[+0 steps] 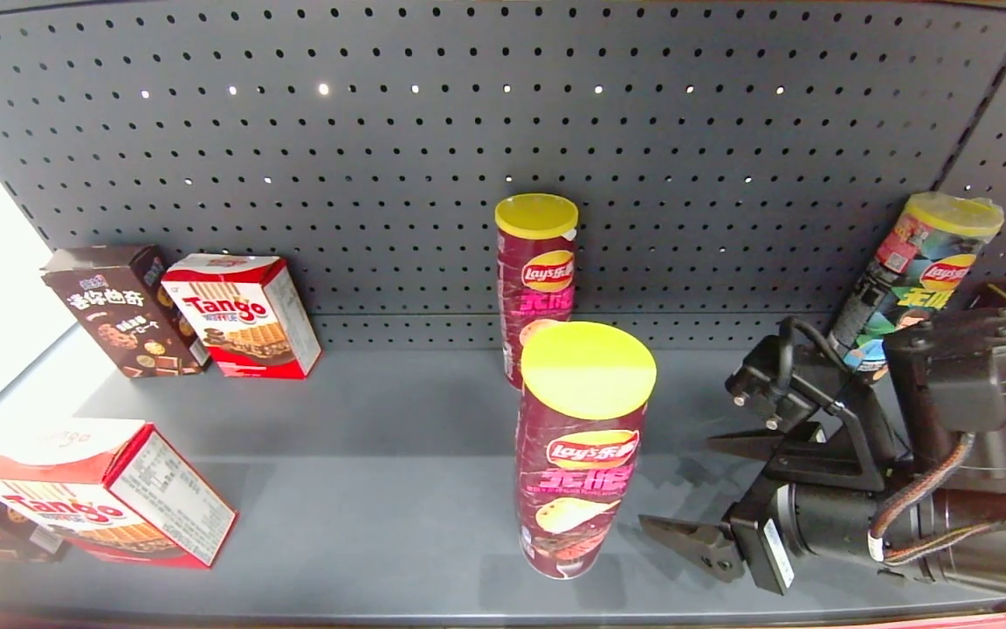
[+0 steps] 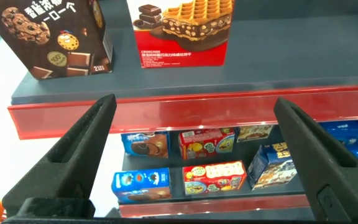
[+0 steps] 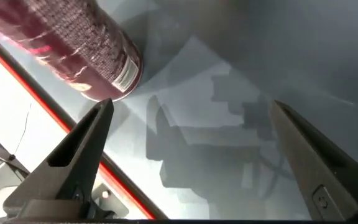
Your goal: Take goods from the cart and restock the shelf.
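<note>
**Can upright, just left of my right fingers**

My right gripper (image 1: 682, 485) has its fingers apart. The near chip can (image 1: 582, 454) stands just to its left, long axis vertical, on the shelf (image 1: 363, 489). My left gripper (image 2: 194, 106), fingers apart, is lower at the shelf front, so the right arm looks nearer.
</note>
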